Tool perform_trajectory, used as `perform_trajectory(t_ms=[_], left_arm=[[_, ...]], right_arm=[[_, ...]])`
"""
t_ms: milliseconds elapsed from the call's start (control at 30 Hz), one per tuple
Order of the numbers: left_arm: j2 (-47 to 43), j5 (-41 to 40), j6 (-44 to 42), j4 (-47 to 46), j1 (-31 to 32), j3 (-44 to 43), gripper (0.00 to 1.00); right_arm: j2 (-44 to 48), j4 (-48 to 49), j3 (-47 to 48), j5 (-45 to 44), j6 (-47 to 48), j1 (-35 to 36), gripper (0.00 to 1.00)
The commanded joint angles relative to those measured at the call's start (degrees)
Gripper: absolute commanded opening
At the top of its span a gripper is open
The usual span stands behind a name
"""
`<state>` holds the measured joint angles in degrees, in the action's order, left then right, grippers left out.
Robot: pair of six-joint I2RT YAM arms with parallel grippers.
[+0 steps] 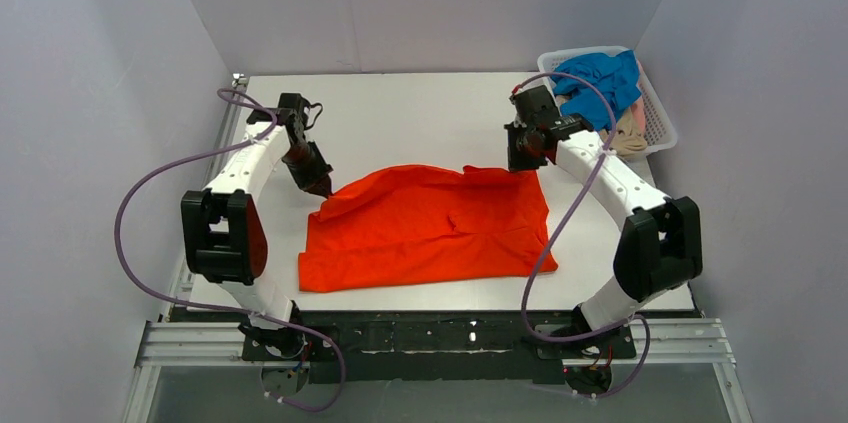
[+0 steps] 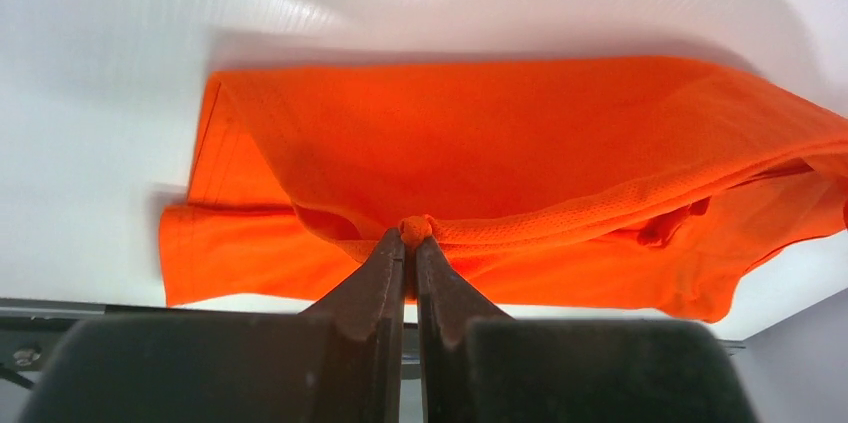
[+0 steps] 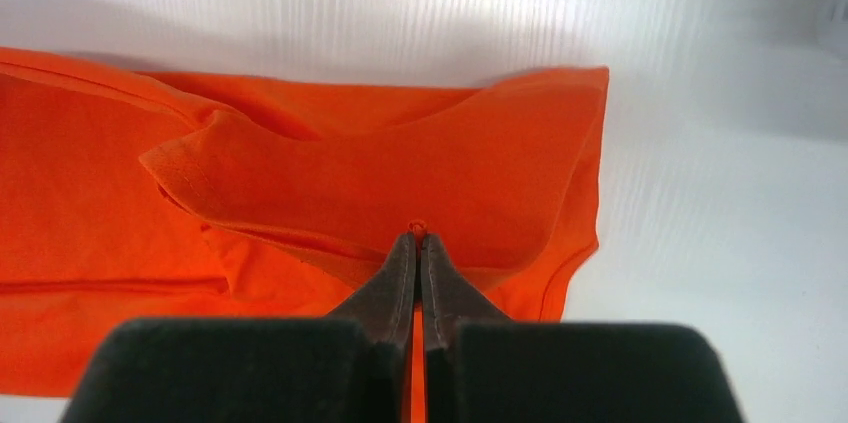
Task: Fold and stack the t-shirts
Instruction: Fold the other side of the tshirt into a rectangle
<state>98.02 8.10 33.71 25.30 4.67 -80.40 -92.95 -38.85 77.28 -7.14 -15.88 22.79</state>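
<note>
I find the left gripper (image 2: 410, 238) with its two dark fingers (image 2: 375, 278) pressed together on a small bunch of the bright orange-red cloth t-shirt (image 1: 430, 228), at the shirt's far left corner. The pinched fold stands a little above the cloth around it. The right gripper (image 3: 417, 236) has its fingers (image 3: 445, 288) likewise clamped tight at the far right edge of the same shirt, and a nub of orange fabric shows at the tips. The shirt lies spread across the middle of the white table (image 1: 400, 113), wider than deep. Its far edge is rumpled and raised at both pinch points, and its near edge lies flat. At the far right corner I note a white plastic mesh basket (image 1: 658, 118). A bright blue t-shirt (image 1: 600, 78) is heaped in it and spills over the rim, and a pale beige-pink t-shirt (image 1: 630, 138) sits just beside the blue one inside the basket.
</note>
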Motion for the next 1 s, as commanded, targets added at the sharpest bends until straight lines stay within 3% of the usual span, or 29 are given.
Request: perform_trajectory(t_ms=[0, 167, 333, 600, 700, 967], left_arm=[[-4.6, -1.7, -2.1, 4.8, 0.3, 4.8, 0.00], [-7.3, -1.5, -5.4, 3.4, 0.3, 7.3, 0.00], [-8.0, -4.1, -14.1, 0.0, 0.2, 7.3, 0.00], [1.5, -3.0, -19.1, -0.4, -0.1, -5.3, 0.00], [2.6, -2.0, -19.0, 0.0, -0.1, -6.3, 0.00], [-8.9, 0.5, -16.4, -10.3, -0.1, 12.7, 0.00]], right_arm=[[7.7, 1.4, -5.0, 0.8, -0.4, -0.1, 0.01], [12.1, 0.2, -9.2, 2.9, -1.0, -0.1, 0.01], [16.1, 0.9, -13.2, 6.6, -1.1, -0.1, 0.01], [16.2, 0.7, -14.1, 7.4, -0.6, -0.1, 0.01], [16.5, -0.6, -13.6, 5.2, -0.5, -0.1, 0.01], [19.5, -0.5, -16.7, 10.0, -0.7, -0.1, 0.01]])
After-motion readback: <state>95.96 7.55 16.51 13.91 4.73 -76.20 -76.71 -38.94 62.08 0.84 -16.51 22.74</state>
